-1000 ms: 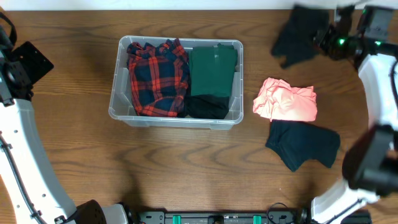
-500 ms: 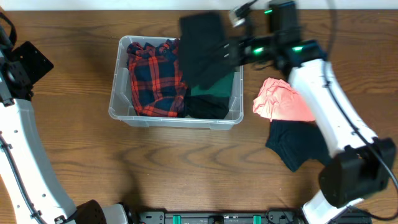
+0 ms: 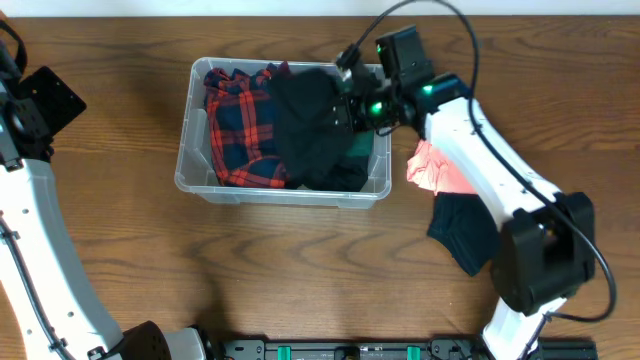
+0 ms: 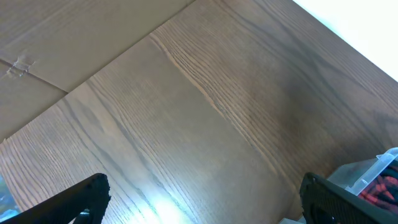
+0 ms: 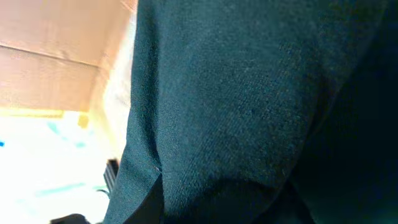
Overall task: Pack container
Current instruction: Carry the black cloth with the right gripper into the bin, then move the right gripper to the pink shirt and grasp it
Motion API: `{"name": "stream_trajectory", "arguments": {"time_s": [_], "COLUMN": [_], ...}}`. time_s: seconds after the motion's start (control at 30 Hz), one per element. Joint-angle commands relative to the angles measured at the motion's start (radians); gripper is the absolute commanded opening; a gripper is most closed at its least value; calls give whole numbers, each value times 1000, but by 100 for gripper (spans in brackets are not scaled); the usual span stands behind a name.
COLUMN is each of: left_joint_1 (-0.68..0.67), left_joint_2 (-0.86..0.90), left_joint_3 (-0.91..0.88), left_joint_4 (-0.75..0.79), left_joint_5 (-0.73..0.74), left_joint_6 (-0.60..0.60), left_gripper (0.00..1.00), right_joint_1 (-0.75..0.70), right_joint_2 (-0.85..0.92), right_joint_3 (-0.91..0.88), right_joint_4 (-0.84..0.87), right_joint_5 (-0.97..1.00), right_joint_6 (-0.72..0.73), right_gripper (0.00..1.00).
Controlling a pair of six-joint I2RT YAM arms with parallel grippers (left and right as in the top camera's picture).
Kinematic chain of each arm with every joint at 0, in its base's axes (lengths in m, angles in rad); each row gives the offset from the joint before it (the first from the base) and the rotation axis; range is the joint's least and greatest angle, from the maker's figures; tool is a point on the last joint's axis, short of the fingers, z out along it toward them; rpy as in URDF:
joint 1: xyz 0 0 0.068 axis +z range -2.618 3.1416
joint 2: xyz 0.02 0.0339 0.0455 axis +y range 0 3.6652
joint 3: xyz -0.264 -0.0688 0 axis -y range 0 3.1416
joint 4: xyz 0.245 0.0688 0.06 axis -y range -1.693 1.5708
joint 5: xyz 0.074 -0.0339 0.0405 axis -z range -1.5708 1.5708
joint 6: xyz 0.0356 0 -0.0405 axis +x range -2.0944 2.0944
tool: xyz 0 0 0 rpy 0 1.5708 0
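The right end effector (image 3: 348, 108) was clamped on a black garment (image 3: 305, 125) that hung over the right half of the clear container (image 3: 280, 196), beside a red plaid shirt (image 3: 235, 125) inside. The container stood mid-bench (image 3: 300, 270). The left end effector (image 4: 202, 196), fingers apart, was well to its left.

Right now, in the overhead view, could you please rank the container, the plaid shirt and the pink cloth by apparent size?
1. Container.
2. Plaid shirt.
3. Pink cloth, though the right arm hides part of it.
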Motion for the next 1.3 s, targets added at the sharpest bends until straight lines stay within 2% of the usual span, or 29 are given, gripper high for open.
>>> {"name": "stream_trajectory", "arguments": {"time_s": [0.0,0.2,0.23,0.3,0.33,0.5,0.53,0.7,0.8,0.93,1.1,1.27], "left_joint_1": [4,4,4,4,4,4,4,4,4,4,4,4], "left_joint_2": [4,4,4,4,4,4,4,4,4,4,4,4], "left_joint_3": [-3,-3,-3,-3,-3,-3,-3,-3,-3,-3,-3,-3], "left_joint_4": [0,0,0,0,0,0,0,0,0,0,0,0], "left_joint_5": [-15,-15,-15,-15,-15,-15,-15,-15,-15,-15,-15,-15], "left_joint_6": [-2,-2,-2,-2,-2,-2,-2,-2,-2,-2,-2,-2], "left_gripper": [98,98,98,98,98,98,98,98,98,98,98,98], "right_joint_1": [23,50,52,51,48,23,15,-59,-159,-352,-619,-785], "right_joint_2": [53,78,72,53,43,-66,-95,-220,-267,-270,-199,-47], "right_joint_3": [-43,-49,-48,-38,-26,69,90,139,139,137,102,27], "right_joint_4": [-53,-199,-203,-201,-201,-220,-233,-301,-348,-422,-474,-486], "right_joint_5": [9,220,225,225,225,276,331,633,730,698,542,378], "right_joint_6": [-90,-168,-178,-183,-185,-183,-179,-153,-148,-136,-211,-291], "right_gripper": [1,2,7,26,33,50,55,66,70,73,83,83]}}
